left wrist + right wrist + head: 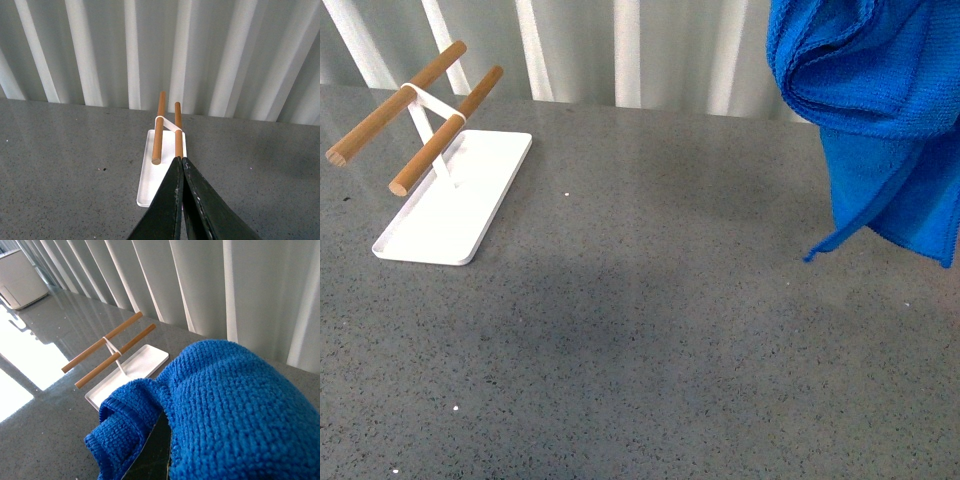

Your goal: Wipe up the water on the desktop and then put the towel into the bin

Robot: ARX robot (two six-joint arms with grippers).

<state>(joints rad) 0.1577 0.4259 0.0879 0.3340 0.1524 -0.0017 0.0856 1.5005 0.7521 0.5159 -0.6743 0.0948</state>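
Observation:
The bright blue towel (880,90) hangs bunched at the upper right of the front view, with its lower corner clear of the grey speckled desktop (700,380). In the right wrist view the towel (235,405) drapes over my right gripper (160,432), which is shut on it. Only a dark strip of that gripper shows between the folds. My left gripper (180,160) is shut with nothing in it and points at the white tray. A faintly darker patch (600,320) lies mid-desktop; I cannot tell whether it is water or shadow. The bin is out of view.
A white tray (480,215) with a rack of two wooden bars (440,140) stands at the left of the desktop. White curtains (620,50) hang along the far edge. A white box-shaped thing (20,277) stands far off in the right wrist view.

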